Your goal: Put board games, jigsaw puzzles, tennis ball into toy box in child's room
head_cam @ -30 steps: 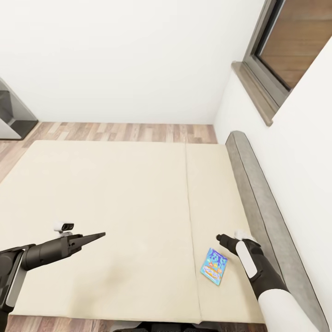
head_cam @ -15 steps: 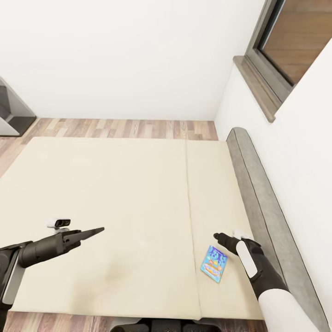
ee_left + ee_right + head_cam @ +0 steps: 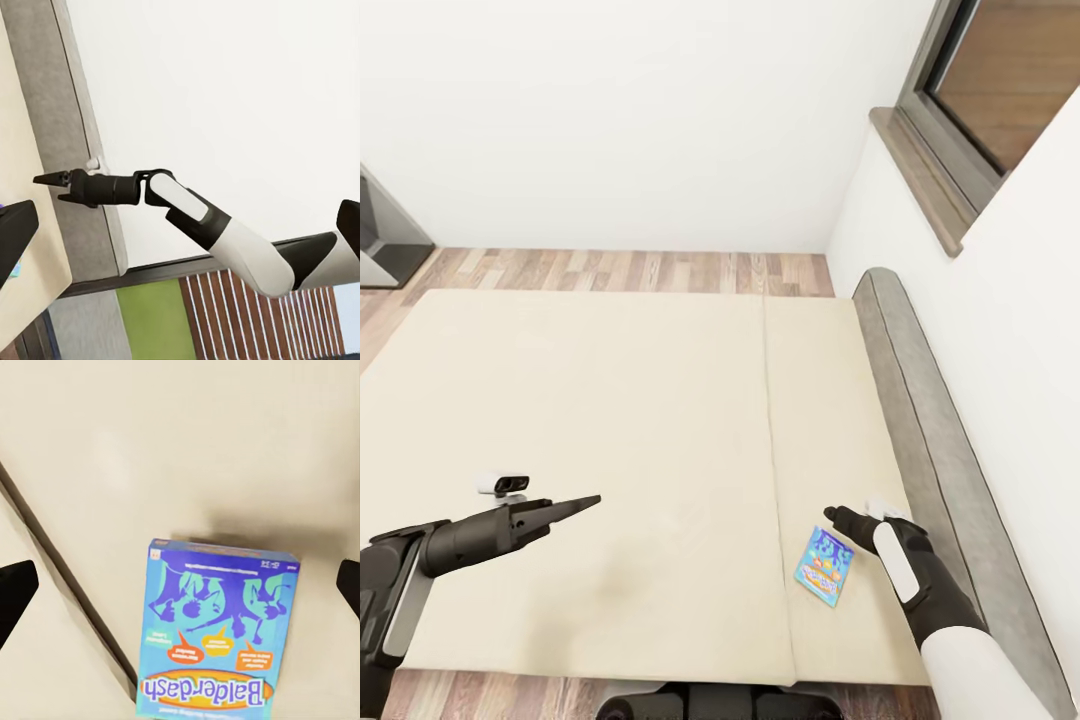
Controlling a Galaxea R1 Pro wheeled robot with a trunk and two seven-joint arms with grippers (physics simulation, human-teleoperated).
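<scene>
One board game, a blue Balderdash box (image 3: 825, 568) (image 3: 214, 630), lies flat on the cream bed (image 3: 610, 420) near its front right corner. My right gripper (image 3: 834, 517) hovers just above and beyond the box, open, and its two fingertips (image 3: 15, 589) stand far apart at the sides of the right wrist view with the box below them. My left gripper (image 3: 588, 502) hangs open over the front left of the bed with nothing between its fingers. The left wrist view looks across at the right gripper (image 3: 46, 181). The toy box, table and other toys are out of view.
A grey padded headboard (image 3: 920, 400) runs along the bed's right side against the white wall, under a window sill (image 3: 920, 170). Wood floor (image 3: 610, 272) lies beyond the bed, and a dark piece of furniture (image 3: 380, 250) stands at the far left.
The whole view has shifted a little, so the camera moved. My left gripper has edged slightly to the right. The right gripper stays over the box.
</scene>
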